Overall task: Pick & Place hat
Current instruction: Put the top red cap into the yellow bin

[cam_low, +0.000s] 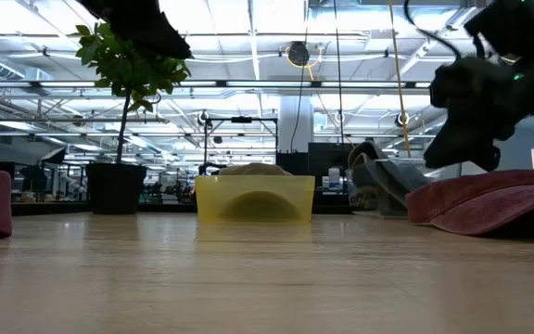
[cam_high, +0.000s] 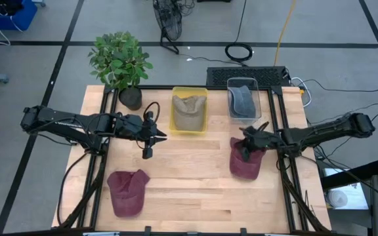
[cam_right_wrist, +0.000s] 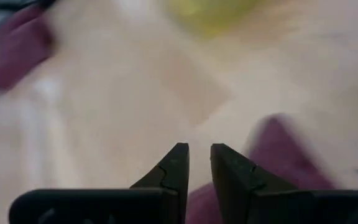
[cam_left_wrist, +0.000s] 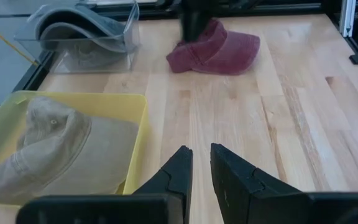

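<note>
We are in a robotics lab inside a large industrial hall. The pale wooden slatted worktop [cam_high: 195, 177] sits in a black metal frame [cam_high: 279, 118] on a grey floor marked with dark tape lines [cam_high: 64, 39]. Loose black cables [cam_high: 240, 51] trail behind it, and long rows of ceiling strip lights [cam_low: 248, 56] run overhead.

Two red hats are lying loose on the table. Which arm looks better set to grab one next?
The right. Its right gripper hangs directly over the maroon hat near it, while the left gripper hovers over bare wood, farther from the other maroon hat.
</note>
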